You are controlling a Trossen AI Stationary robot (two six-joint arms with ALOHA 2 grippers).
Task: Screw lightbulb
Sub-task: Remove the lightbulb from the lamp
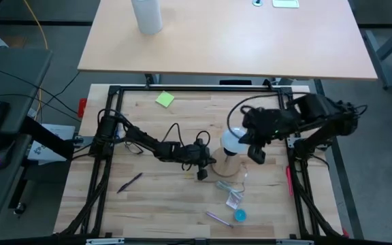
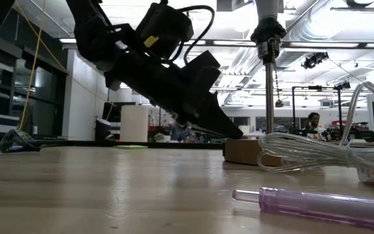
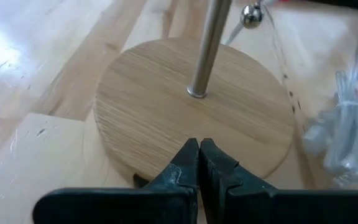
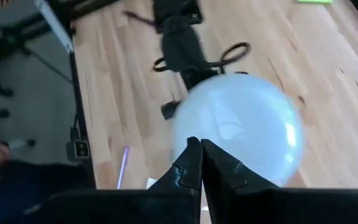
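A lamp stands at the table's middle. It has a round wooden disc base (image 1: 229, 167), an upright metal rod (image 3: 209, 43) and a black socket (image 2: 268, 31). The white lightbulb (image 1: 235, 141) sits on top of the socket, globe up. It also shows in the right wrist view (image 4: 241, 127). My left gripper (image 3: 199, 148) is shut, its tips on the disc's edge. My right gripper (image 4: 201, 148) is shut and stands beside the bulb's globe, on its right and near side. My left gripper presses its shut fingertips down on the top of the wooden disc at its left edge (image 3: 185, 134). It comes slanting down from the table's left, and the disc lies flat on the table. My right gripper's shut tips are at the globe's side (image 4: 229, 155); I cannot tell whether they touch it.
A bundle of clear cable (image 2: 317, 153) and a purple tube (image 2: 317, 201) lie near the disc, toward the front. A dark pen (image 1: 131, 182), a green note (image 1: 165, 99) and a blue cap (image 1: 239, 215) lie on the table. A tall white cylinder (image 1: 147, 15) stands on the far desk.
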